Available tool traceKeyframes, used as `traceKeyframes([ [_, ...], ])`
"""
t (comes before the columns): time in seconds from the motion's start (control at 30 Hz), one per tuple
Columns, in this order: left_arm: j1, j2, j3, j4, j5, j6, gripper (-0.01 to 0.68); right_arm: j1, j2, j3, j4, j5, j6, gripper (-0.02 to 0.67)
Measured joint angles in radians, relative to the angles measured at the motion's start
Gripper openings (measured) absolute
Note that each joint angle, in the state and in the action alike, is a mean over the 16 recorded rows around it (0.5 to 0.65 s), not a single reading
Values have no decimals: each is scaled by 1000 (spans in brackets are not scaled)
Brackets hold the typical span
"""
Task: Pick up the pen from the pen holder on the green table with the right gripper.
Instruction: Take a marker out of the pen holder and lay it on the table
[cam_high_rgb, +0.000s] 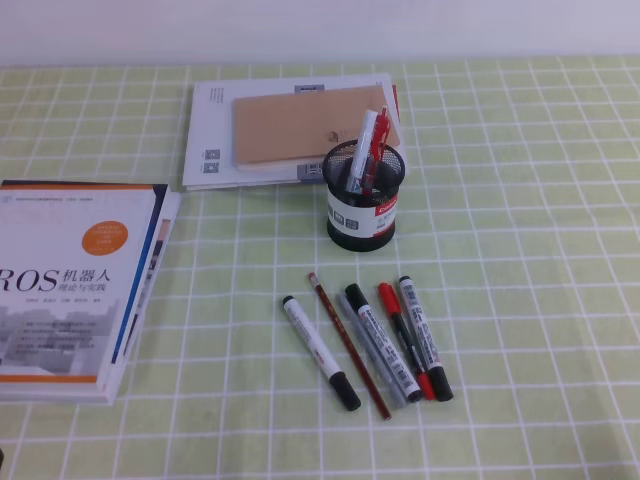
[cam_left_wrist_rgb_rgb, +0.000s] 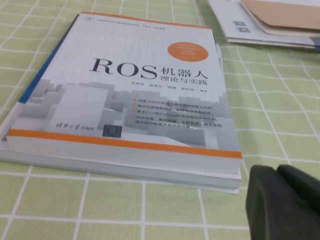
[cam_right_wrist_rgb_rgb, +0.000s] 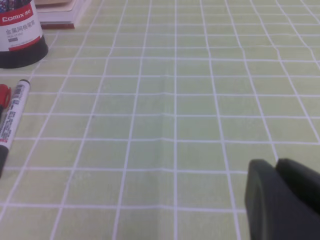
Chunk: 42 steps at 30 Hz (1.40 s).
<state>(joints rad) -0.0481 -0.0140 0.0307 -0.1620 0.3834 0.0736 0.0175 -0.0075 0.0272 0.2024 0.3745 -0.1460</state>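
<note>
The black mesh pen holder (cam_high_rgb: 360, 212) stands upright near the middle of the green table (cam_high_rgb: 520, 200). Out of its top stick a slim red pen (cam_high_rgb: 379, 133) and a whitish pen (cam_high_rgb: 365, 138), leaning right. No arm shows in the high view. In the right wrist view my right gripper (cam_right_wrist_rgb_rgb: 276, 165) is low at the bottom right, its black fingers pressed together with nothing between them. The holder's label (cam_right_wrist_rgb_rgb: 20, 30) is far off at that view's top left. My left gripper (cam_left_wrist_rgb_rgb: 276, 171) also looks shut and empty, hovering beside a book.
A ROS book (cam_high_rgb: 70, 285) lies at the left edge. A tan notebook on white papers (cam_high_rgb: 300, 125) lies behind the holder. Several markers (cam_high_rgb: 400, 335) and a brown pencil (cam_high_rgb: 348, 345) lie in a row in front of it.
</note>
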Motion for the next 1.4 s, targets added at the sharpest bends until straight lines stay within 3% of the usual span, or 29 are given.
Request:
traceKeyframes([
  [0.63,0,0,0,0,0,0,-8,0,0,0,41,-26,-1,-13],
  [1.17,0,0,0,0,0,0,-8,0,0,0,497,-197,-2,-12],
  [1.4,0,0,0,0,0,0,-8,0,18,-35,591,-166,-2,-12],
])
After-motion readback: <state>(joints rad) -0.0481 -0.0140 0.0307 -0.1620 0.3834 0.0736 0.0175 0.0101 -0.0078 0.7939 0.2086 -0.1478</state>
